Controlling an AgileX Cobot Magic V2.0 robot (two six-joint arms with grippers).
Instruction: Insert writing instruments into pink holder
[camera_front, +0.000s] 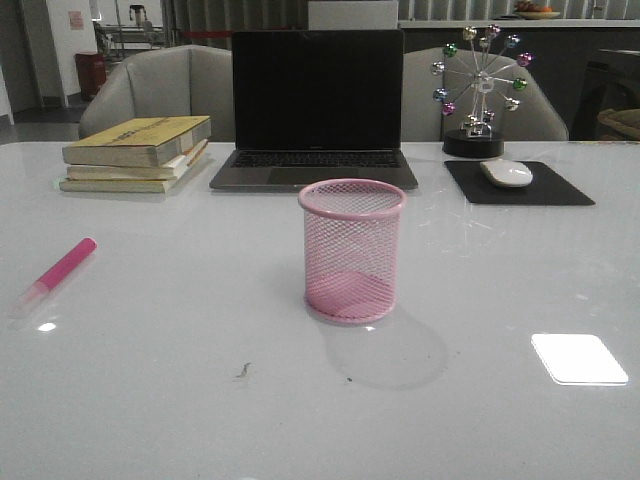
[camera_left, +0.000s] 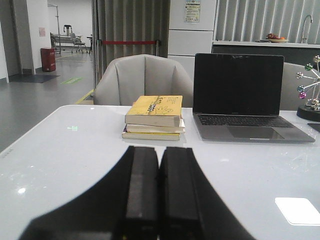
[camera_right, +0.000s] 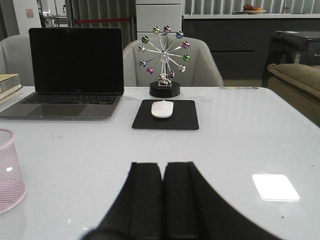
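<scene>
Both the left hand (camera_left: 159, 200) and right hand (camera_right: 163, 200) sit closed and empty. The pink mesh holder (camera_front: 352, 250) stands mid-bench, the magenta highlighter (camera_front: 55, 275) well to its left near the edge. A clumsy nudge could roll it off

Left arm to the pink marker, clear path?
Probably yes. The pink marker lies alone on the table's left side, nothing near it; the left end effector is shut and empty.
</scene>
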